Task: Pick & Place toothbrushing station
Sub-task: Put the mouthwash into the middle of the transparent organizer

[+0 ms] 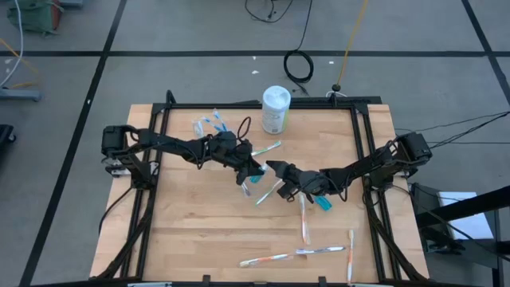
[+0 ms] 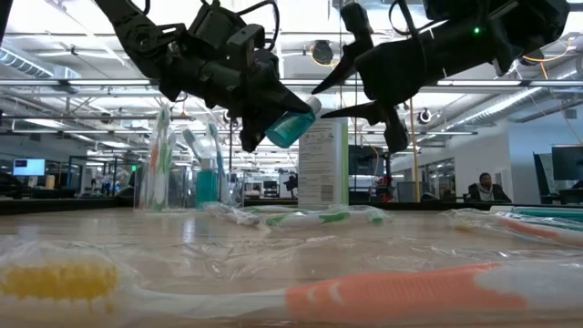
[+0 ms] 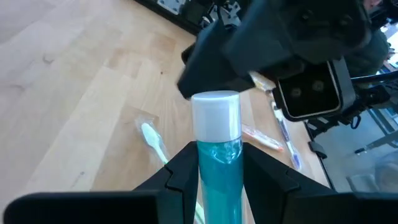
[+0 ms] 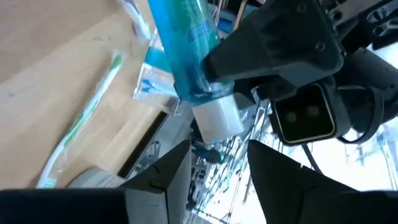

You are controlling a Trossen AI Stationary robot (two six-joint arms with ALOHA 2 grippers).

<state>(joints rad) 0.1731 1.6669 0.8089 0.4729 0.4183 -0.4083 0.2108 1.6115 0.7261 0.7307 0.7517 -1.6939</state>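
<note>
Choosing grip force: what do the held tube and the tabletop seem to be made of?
Teal tube in the left gripper: apparently translucent glossy plastic, light showing through it, with an opaque white cap. Tabletop: pale wood, matte, with visible grain and plank seams.

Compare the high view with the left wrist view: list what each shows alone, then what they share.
Only the high view: the tall white cylindrical canister with a pale green label at the far edge of the wooden table, a second teal tube by the right arm, and wrapped toothbrushes with orange handles near the front edge.

Only the left wrist view: the left claw's fingers pressing both sides of the tube.

Both: the left claw shut on the small teal-blue tube, and the right claw facing it, open.
</note>
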